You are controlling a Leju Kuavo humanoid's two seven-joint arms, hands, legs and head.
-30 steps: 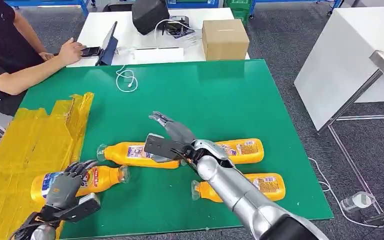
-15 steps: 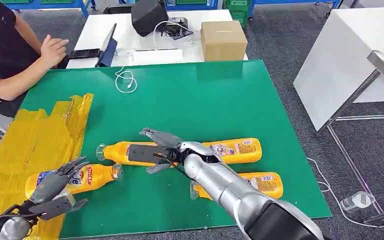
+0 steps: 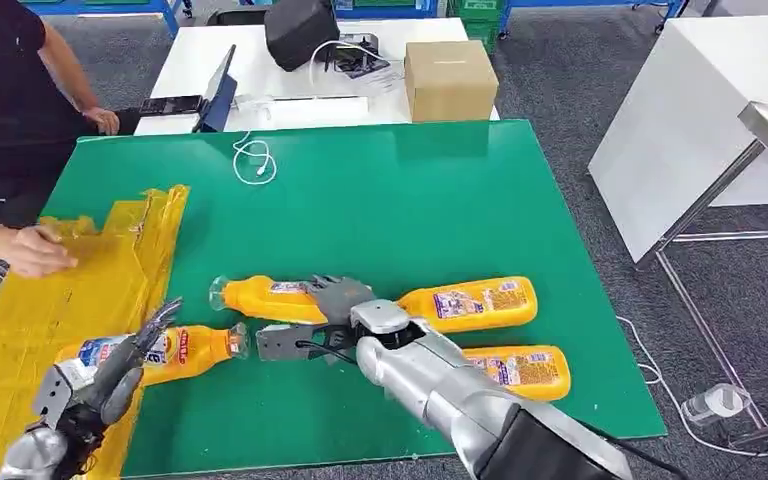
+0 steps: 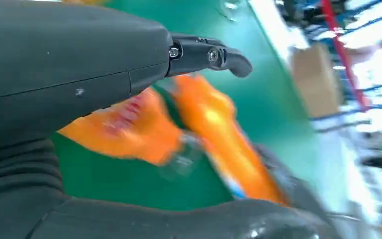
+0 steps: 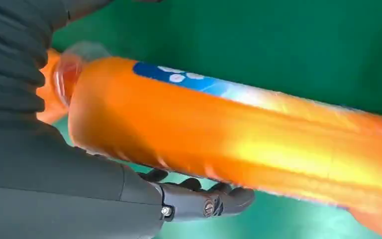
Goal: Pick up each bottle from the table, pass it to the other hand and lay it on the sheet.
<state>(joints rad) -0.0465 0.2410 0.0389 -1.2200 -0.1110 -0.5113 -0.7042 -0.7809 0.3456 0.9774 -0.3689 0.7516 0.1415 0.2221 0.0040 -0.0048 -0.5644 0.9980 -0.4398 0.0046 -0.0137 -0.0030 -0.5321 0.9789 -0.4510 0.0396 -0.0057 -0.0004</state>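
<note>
From my station I saw a person's bare hand (image 3: 32, 250) resting on the crumpled yellow plastic sheet (image 3: 60, 290) at the left edge of the green counter (image 3: 410, 200). Beyond the counter sat a brown cardboard box (image 3: 450, 78), and a white coiled cable (image 3: 253, 160) lay on the green surface. Four orange plastic bottles lay on their sides: one (image 3: 165, 350) at the sheet's edge, one in the middle (image 3: 260, 298), one (image 3: 470, 303) to its right, and one (image 3: 520, 366) nearer me, partly behind my right arm. The left robot hand (image 3: 100, 380) hovered just beside the sheet-edge bottle, fingers apart, holding nothing. The right robot hand (image 3: 325, 315) was over the middle bottle, fingers straight along its side in the wrist view; whether it truly gripped, I could not tell.
</note>
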